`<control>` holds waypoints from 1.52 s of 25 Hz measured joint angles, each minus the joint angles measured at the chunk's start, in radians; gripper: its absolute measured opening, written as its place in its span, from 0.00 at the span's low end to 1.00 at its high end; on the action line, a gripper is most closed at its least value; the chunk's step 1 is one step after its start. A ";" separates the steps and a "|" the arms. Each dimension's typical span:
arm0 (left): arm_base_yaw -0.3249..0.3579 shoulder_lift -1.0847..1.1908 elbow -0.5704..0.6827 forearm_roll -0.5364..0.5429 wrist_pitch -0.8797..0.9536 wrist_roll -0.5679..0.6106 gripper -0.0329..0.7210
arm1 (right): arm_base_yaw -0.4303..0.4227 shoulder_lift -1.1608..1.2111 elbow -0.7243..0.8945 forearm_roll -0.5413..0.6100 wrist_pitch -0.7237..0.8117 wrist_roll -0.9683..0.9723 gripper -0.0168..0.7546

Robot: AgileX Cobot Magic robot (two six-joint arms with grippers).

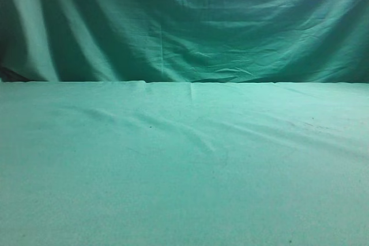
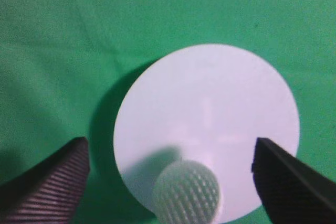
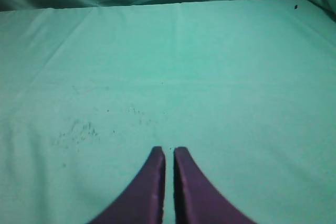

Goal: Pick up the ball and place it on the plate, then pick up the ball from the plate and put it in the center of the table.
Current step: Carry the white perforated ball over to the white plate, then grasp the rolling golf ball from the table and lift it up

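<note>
In the left wrist view the white dimpled ball (image 2: 187, 191) rests on the near edge of a round white plate (image 2: 210, 108), which lies on the green cloth table (image 2: 52, 51). My left gripper (image 2: 170, 174) is open, its two dark ribbed fingers wide apart on either side of the ball, not touching it. In the right wrist view my right gripper (image 3: 169, 153) is shut and empty above bare green cloth (image 3: 210, 77). The exterior view shows only the table (image 1: 184, 165); no ball, plate or gripper appears there.
A draped green cloth backdrop (image 1: 184, 21) hangs behind the table's far edge. Faint dark specks mark the cloth (image 3: 79, 129) left of the right gripper.
</note>
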 joint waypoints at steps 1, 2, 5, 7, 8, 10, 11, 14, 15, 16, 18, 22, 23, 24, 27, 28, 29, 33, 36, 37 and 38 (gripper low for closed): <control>0.000 0.003 -0.012 -0.022 0.006 0.000 0.83 | 0.000 0.000 0.000 0.000 0.000 0.000 0.11; 0.000 0.004 -0.034 -0.045 0.020 0.002 0.86 | 0.000 0.000 0.000 0.000 0.000 0.000 0.11; 0.000 0.008 -0.127 -0.152 0.089 0.033 0.84 | 0.000 0.000 0.000 0.000 0.000 0.000 0.11; 0.000 0.008 -0.207 -0.240 0.145 0.094 0.72 | 0.000 0.000 0.000 0.000 0.000 0.000 0.11; 0.000 0.008 -0.239 -0.290 0.172 0.128 0.66 | 0.000 0.000 0.000 0.000 0.000 0.000 0.11; 0.000 0.000 -0.303 -0.380 0.212 0.191 0.49 | 0.000 0.000 0.000 0.000 0.000 0.000 0.11; 0.000 -0.013 -0.324 -0.425 0.222 0.222 0.40 | 0.000 0.000 0.000 0.000 0.000 0.000 0.11; 0.000 -0.073 -0.346 -0.522 0.231 0.300 0.14 | 0.000 0.000 0.000 0.000 0.000 0.000 0.11; 0.000 -0.101 -0.346 -0.545 0.231 0.327 0.11 | 0.000 0.000 0.000 0.000 0.000 0.000 0.11; 0.000 -0.127 -0.346 -0.561 0.231 0.344 0.04 | 0.000 0.000 0.000 0.000 0.000 0.000 0.11; 0.000 -0.194 -0.346 -0.570 0.233 0.368 0.04 | 0.000 0.000 0.000 0.000 0.000 0.000 0.11; 0.000 -0.328 -0.346 -0.572 0.237 0.398 0.04 | 0.000 0.000 0.000 0.000 0.000 0.000 0.11; 0.000 -0.359 -0.342 -0.576 0.237 0.400 0.04 | 0.000 0.000 0.000 0.000 0.000 0.000 0.11; 0.000 -0.399 -0.329 -0.580 0.237 0.404 0.04 | 0.000 0.000 0.000 0.000 0.000 0.000 0.11; 0.000 -0.518 -0.250 -0.600 0.209 0.436 0.04 | 0.000 0.000 0.000 -0.004 -0.023 0.000 0.11; 0.000 -0.562 -0.209 -0.613 0.193 0.454 0.04 | 0.000 0.000 0.000 0.000 -0.048 0.000 0.11; 0.000 -0.604 -0.172 -0.629 0.176 0.478 0.04 | 0.000 0.000 0.000 0.002 -0.089 0.000 0.11; -0.019 -0.745 0.011 -0.700 0.105 0.586 0.04 | 0.000 0.000 0.000 0.008 -0.308 0.000 0.11; -0.091 -0.831 0.148 -0.712 0.038 0.613 0.04 | 0.000 0.000 0.000 0.011 -0.476 0.000 0.11; -0.112 -0.859 0.196 -0.717 0.012 0.615 0.04 | 0.000 0.000 0.000 0.010 -0.513 0.000 0.11; -0.132 -0.894 0.243 -0.718 -0.014 0.615 0.04 | 0.000 0.000 0.000 0.010 -0.522 0.000 0.11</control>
